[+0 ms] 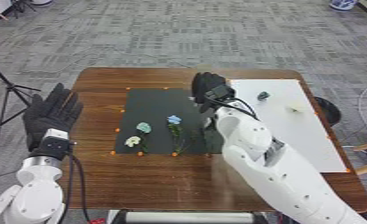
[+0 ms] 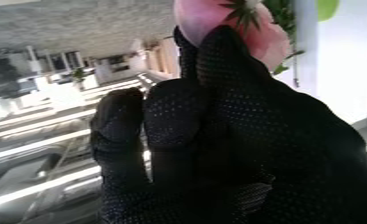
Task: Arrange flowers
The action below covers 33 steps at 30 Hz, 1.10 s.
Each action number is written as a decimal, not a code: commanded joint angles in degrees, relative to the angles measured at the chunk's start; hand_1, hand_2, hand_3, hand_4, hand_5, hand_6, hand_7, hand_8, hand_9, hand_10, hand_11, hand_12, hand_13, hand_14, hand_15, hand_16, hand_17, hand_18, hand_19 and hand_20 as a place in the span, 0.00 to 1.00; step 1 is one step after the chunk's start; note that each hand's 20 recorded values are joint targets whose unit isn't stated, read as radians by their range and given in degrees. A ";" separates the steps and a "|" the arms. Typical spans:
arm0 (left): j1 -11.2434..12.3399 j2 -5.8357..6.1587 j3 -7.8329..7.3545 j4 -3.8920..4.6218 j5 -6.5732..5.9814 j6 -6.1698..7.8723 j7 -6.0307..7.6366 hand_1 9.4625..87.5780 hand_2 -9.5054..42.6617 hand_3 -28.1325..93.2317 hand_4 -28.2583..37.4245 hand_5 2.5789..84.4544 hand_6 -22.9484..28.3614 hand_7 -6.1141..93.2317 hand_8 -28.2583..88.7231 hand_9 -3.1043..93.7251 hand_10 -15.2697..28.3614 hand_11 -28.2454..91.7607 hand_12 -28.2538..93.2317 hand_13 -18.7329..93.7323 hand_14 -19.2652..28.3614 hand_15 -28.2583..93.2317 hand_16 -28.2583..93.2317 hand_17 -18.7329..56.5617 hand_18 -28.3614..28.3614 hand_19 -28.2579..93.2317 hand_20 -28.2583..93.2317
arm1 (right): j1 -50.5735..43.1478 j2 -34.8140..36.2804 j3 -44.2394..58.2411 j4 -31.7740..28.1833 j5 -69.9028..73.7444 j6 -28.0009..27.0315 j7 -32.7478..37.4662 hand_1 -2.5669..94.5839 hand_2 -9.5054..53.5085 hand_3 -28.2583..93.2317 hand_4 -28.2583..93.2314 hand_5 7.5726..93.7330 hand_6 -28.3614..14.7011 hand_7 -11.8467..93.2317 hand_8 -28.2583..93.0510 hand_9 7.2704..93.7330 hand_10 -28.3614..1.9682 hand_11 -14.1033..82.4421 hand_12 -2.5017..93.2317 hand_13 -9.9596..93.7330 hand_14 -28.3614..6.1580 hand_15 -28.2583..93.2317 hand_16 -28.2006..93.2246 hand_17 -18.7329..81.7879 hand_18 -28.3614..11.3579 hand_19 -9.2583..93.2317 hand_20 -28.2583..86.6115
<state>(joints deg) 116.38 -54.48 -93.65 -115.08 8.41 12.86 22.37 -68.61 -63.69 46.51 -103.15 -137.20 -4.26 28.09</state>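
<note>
- Grey carpet [image 1: 206, 30] surrounds your table [image 1: 153, 185].
- Near its far edge, your right robot hand [image 1: 208, 86] pinches a pink, green-sepalled flower [image 2: 270, 46].
- Your left robot hand [image 1: 51, 117] lies open.

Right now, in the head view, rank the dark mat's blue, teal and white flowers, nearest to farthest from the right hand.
1. Blue flower, middle of the mat.
2. Teal flower, left of the blue.
3. White flower, near left corner.
</note>
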 commanded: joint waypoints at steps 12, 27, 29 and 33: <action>0.16 -0.44 -0.33 0.23 1.26 -1.67 -1.22 0.18 0.55 0.80 0.00 0.45 0.58 0.18 0.16 0.33 0.63 0.38 0.30 0.36 0.64 0.41 0.19 0.18 0.69 0.42 0.32 | -0.81 0.19 -3.95 4.04 -3.82 -1.12 -1.22 0.67 0.00 0.84 0.00 0.74 0.67 0.49 0.26 0.83 0.65 0.39 0.58 0.76 0.60 0.78 0.63 0.59 0.12 0.93 0.62; 0.03 -0.72 -0.41 0.92 1.84 -4.15 -2.66 0.19 0.54 0.80 0.00 0.45 0.58 0.18 0.16 0.34 0.63 0.38 0.30 0.36 0.64 0.40 0.20 0.18 0.69 0.42 0.32 | -3.17 0.94 -4.95 3.13 -5.08 -0.72 -1.65 0.64 0.00 0.84 0.00 0.74 0.66 0.49 0.26 0.82 0.65 0.40 0.58 0.76 0.59 0.79 0.63 0.59 0.12 0.93 0.62; -0.03 -0.78 -0.41 0.91 2.23 -4.18 -2.83 0.19 0.54 0.80 0.00 0.45 0.58 0.17 0.16 0.34 0.63 0.38 0.30 0.36 0.64 0.40 0.20 0.18 0.69 0.42 0.32 | -3.37 0.84 -4.74 2.97 -4.35 -0.95 -1.58 0.64 0.00 0.84 0.00 0.73 0.66 0.49 0.26 0.82 0.64 0.40 0.58 0.76 0.59 0.79 0.63 0.59 0.12 0.93 0.62; -0.07 -0.76 -0.42 0.94 2.20 -4.01 -2.71 0.20 0.51 0.80 0.00 0.46 0.58 0.18 0.16 0.34 0.63 0.38 0.30 0.36 0.64 0.40 0.20 0.18 0.68 0.42 0.32 | -3.25 0.81 -4.68 2.47 -3.00 -0.61 -0.97 0.64 0.00 0.84 0.00 0.73 0.65 0.48 0.26 0.81 0.63 0.39 0.57 0.75 0.58 0.79 0.63 0.58 0.12 0.93 0.62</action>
<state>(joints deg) 115.95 -54.89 -94.14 -114.42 10.19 9.21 19.88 -71.65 -63.13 41.71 -99.99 -141.11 -5.39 26.59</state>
